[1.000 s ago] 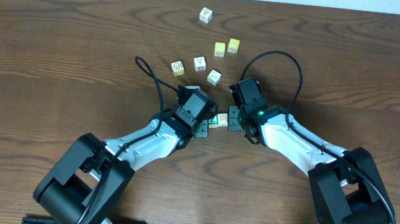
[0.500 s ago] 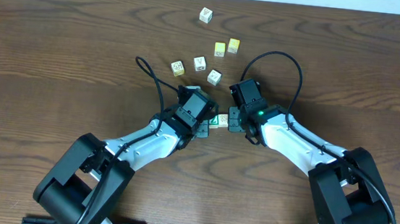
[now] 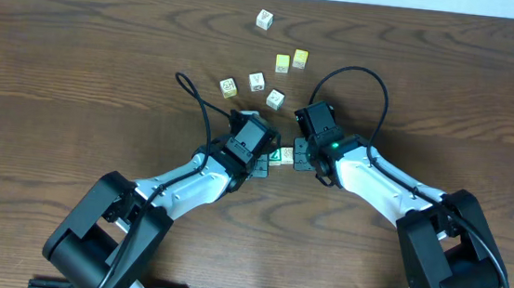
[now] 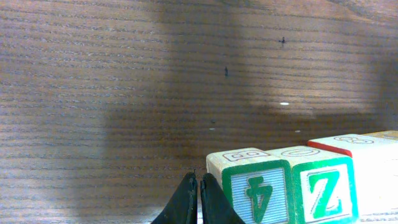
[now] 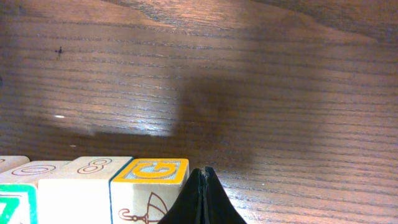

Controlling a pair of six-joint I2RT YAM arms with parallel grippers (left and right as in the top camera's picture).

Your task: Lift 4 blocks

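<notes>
Nothing has moved: left gripper (image 4: 199, 190) and right gripper (image 5: 203, 184), fingers pressed together, bracket a row of four blocks (image 4: 291, 183) end to end. Step: squeezing the row before the lift. Next move calls for both arms rising evenly, keeping inward pressure.

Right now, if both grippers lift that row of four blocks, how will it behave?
The row looks like rigid wood, so it probably won't flex. Nothing visibly joins its blocks, so it may buckle at seams. Flat faces suggest no rolling.
</notes>
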